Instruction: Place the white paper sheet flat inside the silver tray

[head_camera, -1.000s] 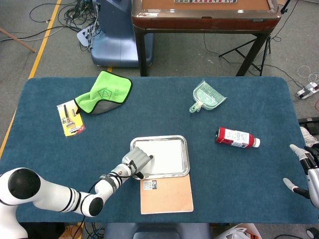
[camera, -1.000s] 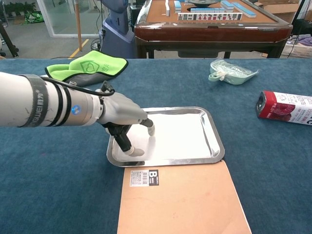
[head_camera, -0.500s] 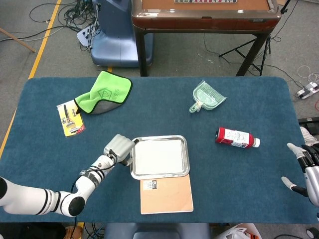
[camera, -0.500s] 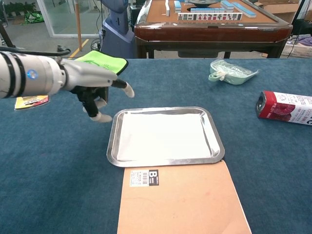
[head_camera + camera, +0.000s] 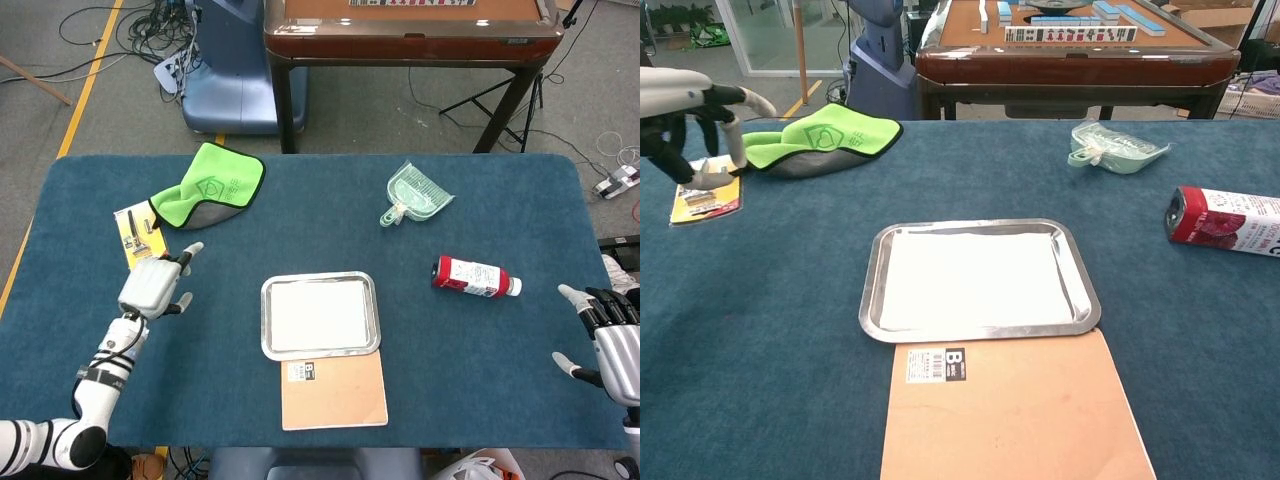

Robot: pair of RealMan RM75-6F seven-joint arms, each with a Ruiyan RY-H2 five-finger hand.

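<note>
White paper sheet [image 5: 975, 278] lies flat inside the silver tray [image 5: 869, 300], so I judge the job done, my left hand [image 5: 153, 284] and right hand [image 5: 612, 338] both released, fingers spread.

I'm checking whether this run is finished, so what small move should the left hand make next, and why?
Probably just settle the left hand down away from the tray and stop. The paper lies flat inside the tray, within the rim, and nothing touches it. The left hand is empty with fingers apart, well left of the tray; the right hand is empty at the table's edge.
</note>
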